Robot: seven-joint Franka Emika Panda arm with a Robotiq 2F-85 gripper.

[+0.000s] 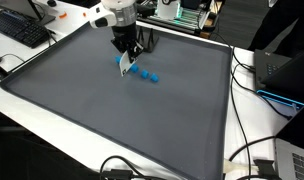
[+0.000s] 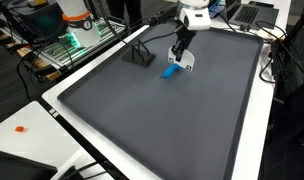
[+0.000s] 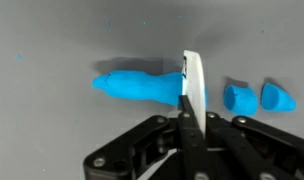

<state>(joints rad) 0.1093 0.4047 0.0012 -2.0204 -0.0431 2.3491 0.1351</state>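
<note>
My gripper is shut on a thin white blade that stands on edge across a blue clay roll. The blade sits at the roll's right end in the wrist view. Two short cut blue pieces lie just beyond it on the mat. In both exterior views the gripper points down at the far part of the dark grey mat, with the blue roll under it and in the first the cut pieces beside it.
A black stand rests on the mat close to the gripper. The mat lies on a white table holding a small orange item. A keyboard, a laptop and cables ring the mat.
</note>
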